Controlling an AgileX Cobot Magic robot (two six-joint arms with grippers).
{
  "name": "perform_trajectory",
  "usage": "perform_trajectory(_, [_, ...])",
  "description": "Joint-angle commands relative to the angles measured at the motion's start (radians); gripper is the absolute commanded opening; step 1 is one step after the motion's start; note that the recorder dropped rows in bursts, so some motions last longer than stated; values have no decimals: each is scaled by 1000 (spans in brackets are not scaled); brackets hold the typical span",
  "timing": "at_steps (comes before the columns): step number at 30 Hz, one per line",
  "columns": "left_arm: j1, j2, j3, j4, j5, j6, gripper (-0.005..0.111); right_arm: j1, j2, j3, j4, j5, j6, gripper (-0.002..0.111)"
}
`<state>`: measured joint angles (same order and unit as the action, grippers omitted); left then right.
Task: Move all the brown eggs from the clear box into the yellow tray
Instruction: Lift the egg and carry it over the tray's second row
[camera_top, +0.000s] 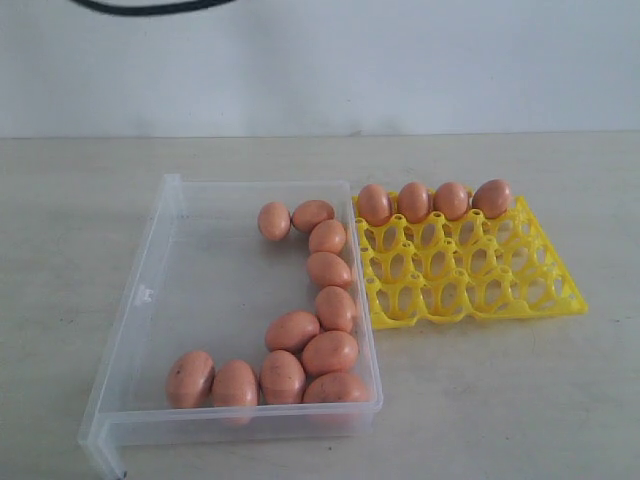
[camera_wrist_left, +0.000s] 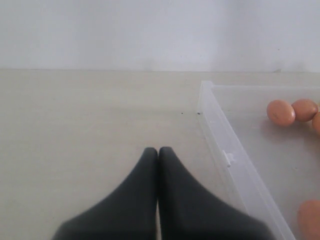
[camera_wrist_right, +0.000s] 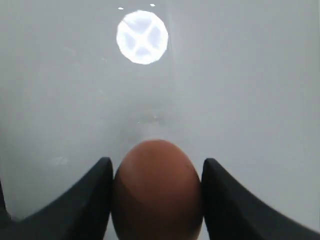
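Several brown eggs (camera_top: 329, 352) lie in the clear box (camera_top: 140, 300), along its right side and front wall. The yellow tray (camera_top: 480, 312) sits just right of the box, with several eggs (camera_top: 414, 201) in its back row. Neither gripper shows in the exterior view. In the right wrist view my right gripper (camera_wrist_right: 157, 160) is shut on one brown egg (camera_wrist_right: 157, 190), a finger pressed to each side, against a plain pale background. My left gripper (camera_wrist_left: 158, 150) is shut and empty over the bare table beside the box wall (camera_wrist_left: 225, 145); eggs (camera_wrist_left: 280, 112) lie beyond that wall.
A pale tabletop (camera_top: 520, 400) surrounds the box and tray, and a white wall (camera_top: 400, 70) stands behind. A dark cable (camera_top: 150, 8) hangs at the top left. A round bright patch (camera_wrist_right: 142, 37) shows in the right wrist view.
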<state>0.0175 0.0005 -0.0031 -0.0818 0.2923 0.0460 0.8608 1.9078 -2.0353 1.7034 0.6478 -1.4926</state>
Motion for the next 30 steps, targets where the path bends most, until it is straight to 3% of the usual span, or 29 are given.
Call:
perform_trajectory(1, [-4,-1,3,-3,-7,-1,-4,-1,-76,-1,-356,60,-29,0])
perform_trajectory(5, [-4,-1,3,-3,-7,-1,-4,24,-92,-1,-1117,72,351,0])
perform_trajectory(8, [-4,-1,3,-3,-7,-1,-4,41,-76,0,-1561,110,632,0])
perform_trajectory(14, [-4,-1,3,-3,-7,-1,-4,39,-71,0,-1952,140,1126,0])
perform_trajectory(18, [-4,-1,3,-3,-7,-1,-4,-4,-72,28,-1911,72,1381,0])
perform_trajectory(20, [-4,-1,3,-3,-7,-1,-4,-33,-101,156,-1782,-120,1411,0])
perform_trajectory(22, [-4,-1,3,-3,-7,-1,-4,-52,-167,383,-1675,-388,1400,0])
perform_trajectory(25, [-4,-1,3,-3,-7,-1,-4,-85,-330,905,-1653,-958,1430,0])
perform_trajectory(26, [-4,-1,3,-3,-7,-1,-4,-106,-354,1000,-1653,-1050,1449,0])
perform_trajectory(28, [-4,-1,3,-3,-7,-1,-4,-229,-374,1226,-1619,-1272,1505,0])
perform_trajectory(30, [-4,-1,3,-3,-7,-1,-4,-423,-360,1316,-1530,-1393,1610,0])
